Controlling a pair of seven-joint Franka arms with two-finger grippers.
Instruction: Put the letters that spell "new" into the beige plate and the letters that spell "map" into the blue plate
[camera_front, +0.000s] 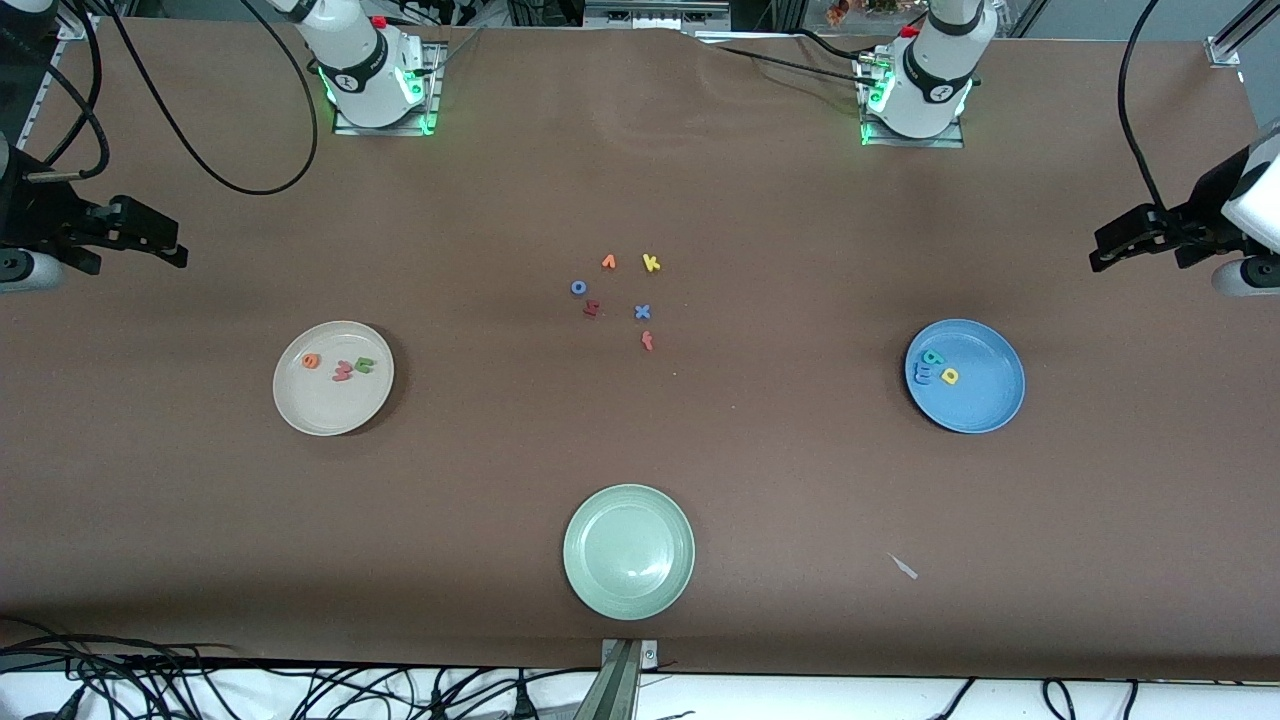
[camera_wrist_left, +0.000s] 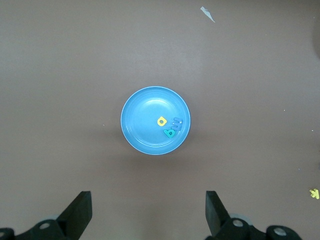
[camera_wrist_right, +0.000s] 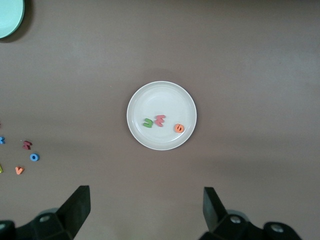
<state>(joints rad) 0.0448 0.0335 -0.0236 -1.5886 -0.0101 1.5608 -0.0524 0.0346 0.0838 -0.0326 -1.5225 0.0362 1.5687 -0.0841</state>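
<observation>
**Both words plated; the job now is to keep clear and disturb nothing**

The left gripper (camera_wrist_left: 146, 215) hangs high with its jaws spread wide and nothing between them, over the table at the left arm's end, looking down on the blue plate (camera_wrist_left: 145, 137). The right gripper (camera_wrist_right: 145, 212) hangs the same way, jaws wide and empty, over the right arm's end, looking down on the beige plate (camera_wrist_right: 150, 100).

In the blue plate lie the blue m (camera_wrist_left: 175, 122), the yellow rounded letter (camera_wrist_left: 161, 121) and the teal stemmed letter (camera_wrist_left: 169, 132), bunched close together off the centre. In the beige plate lie the green n (camera_wrist_right: 148, 122), the pinkish-red w (camera_wrist_right: 160, 120) and the orange e (camera_wrist_right: 179, 128) in a loose row.

The sorting looks finished, so the step in hand appears to be a check and a retreat. To do it well, I would keep both arms high and move them straight away from the plates, never sweeping low across a rim, since foam letters this light would shift at a touch.

The leftover letters in the middle of the table, the yellow k (camera_front: 651, 263), orange v (camera_front: 608, 262), blue o (camera_front: 578, 288), blue x (camera_front: 642, 312) and two dark red pieces (camera_front: 592, 309), belong to neither word and should stay there. The pale green plate (camera_front: 590, 590), nearest the front camera, holds nothing.
</observation>
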